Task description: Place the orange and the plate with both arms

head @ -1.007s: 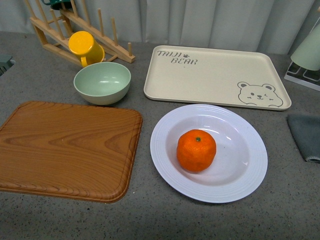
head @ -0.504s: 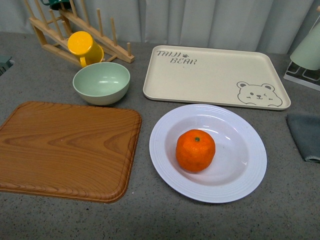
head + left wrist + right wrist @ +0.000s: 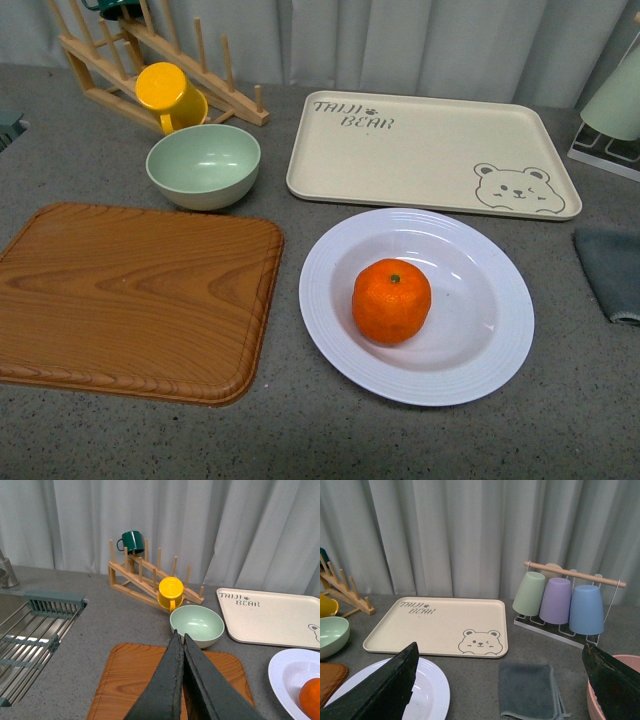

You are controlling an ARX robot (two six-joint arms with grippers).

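Vs. half a sec ago the front view shows no change: the orange sits at the same spot in the plate, a bit left of the well's centre, green stem spot up. Vs. 1 s ago the whole scene sits a hair further left; the things keep their places relative to each other. The plate rests on the grey tabletop, just near of the bear tray and right of the wooden board.

Count:
- 1 orange, 1 plate, 1 tray, 1 board
- 1 pale green bowl
- 1 yellow cup on the wooden rack
- 1 dark green mug on the same rack
- 1 grey cloth
- On the wire rack: 3 upside-down cups (green, purple, blue), plus a 4th pale one half hidden behind

Left gripper: jaws pressed together, nothing between them, above the board. Right gripper: jaws spread wide, empty, w/ the plate's rim near one finger.
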